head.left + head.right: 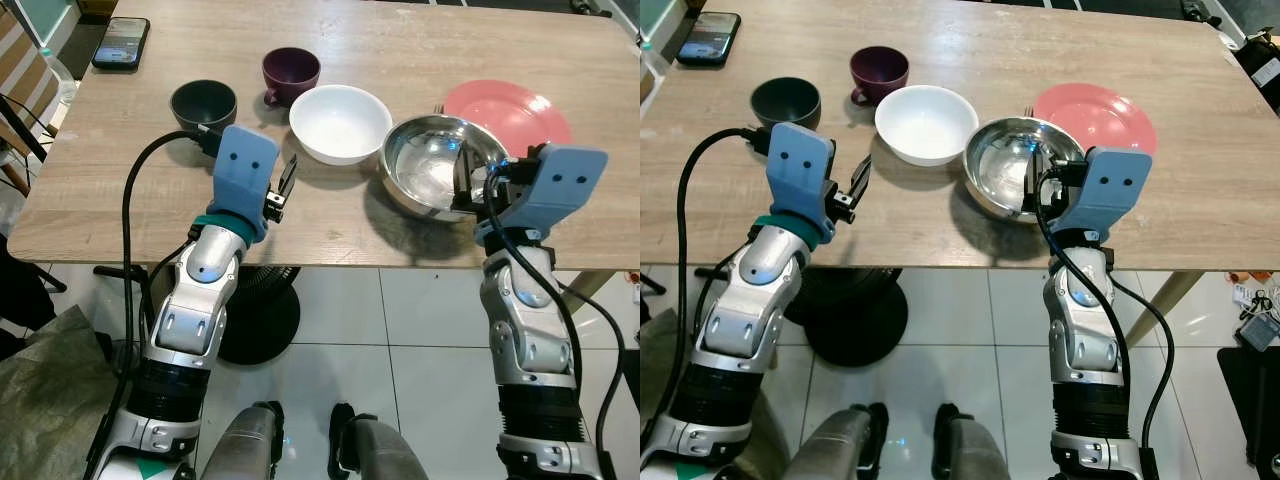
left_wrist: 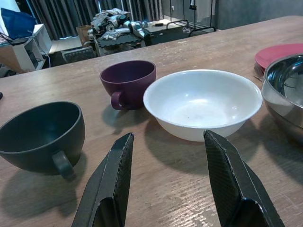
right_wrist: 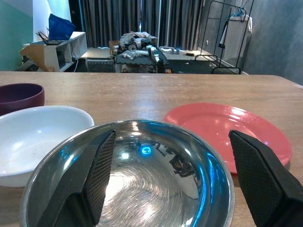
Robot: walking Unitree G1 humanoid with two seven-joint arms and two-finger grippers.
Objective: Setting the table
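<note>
In front of my left gripper [image 1: 284, 187] there is a strip of bare table [image 1: 120, 215], and I can pass forward a little. Then the white bowl [image 1: 340, 122] stands in the way, with the dark cup [image 1: 204, 104] to its left and the purple cup [image 1: 291, 73] behind, between them. The gaps among these three are narrow.

My right gripper [image 1: 468, 183] is spread wide over the near rim of the steel bowl [image 1: 432, 163], which blocks the way forward. The white bowl touches it on the left; the pink plate [image 1: 512, 112] lies just behind. Free table remains at the far right and beyond the dishes.
</note>
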